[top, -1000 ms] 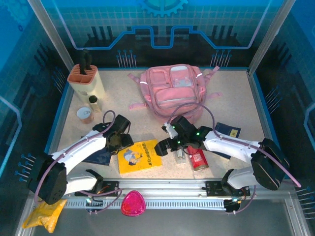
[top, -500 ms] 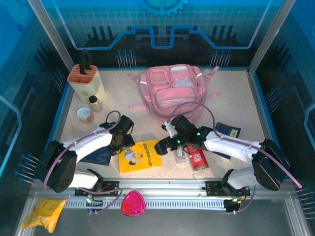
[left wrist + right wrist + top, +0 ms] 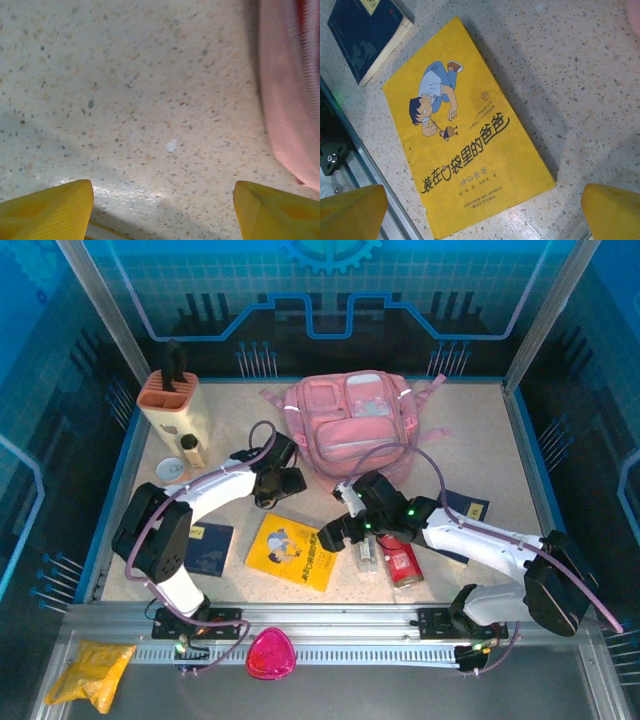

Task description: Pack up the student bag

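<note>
Top external view: the student bag (image 3: 350, 430) lies flat at the middle of the desk's (image 3: 500, 440) far edge, with its front pockets facing up and its straps trailing to either side. Its pale panels are too small to tell what the pockets hold.

At the far left corner a cream holder (image 3: 180, 412) with an orange top has a dark tool (image 3: 173, 356) standing upright in it. A small jar (image 3: 191, 449) stands just beside the holder, on its near side.

The left end effector (image 3: 288, 478) sits just beside the bag's near left corner. In the left wrist view its yellow fingertips (image 3: 50, 210) are spread wide over bare desk with nothing between them, and the bag's pink fabric runs down the right edge.

The right end effector (image 3: 335, 532) hangs nearer the desk's front edge, apart from the bag's near side. In the right wrist view it is also spread and grips nothing. It hangs above a yellow book (image 3: 465, 135) lying flat, with a dark blue book (image 3: 367, 35) just beyond that book's corner.
</note>
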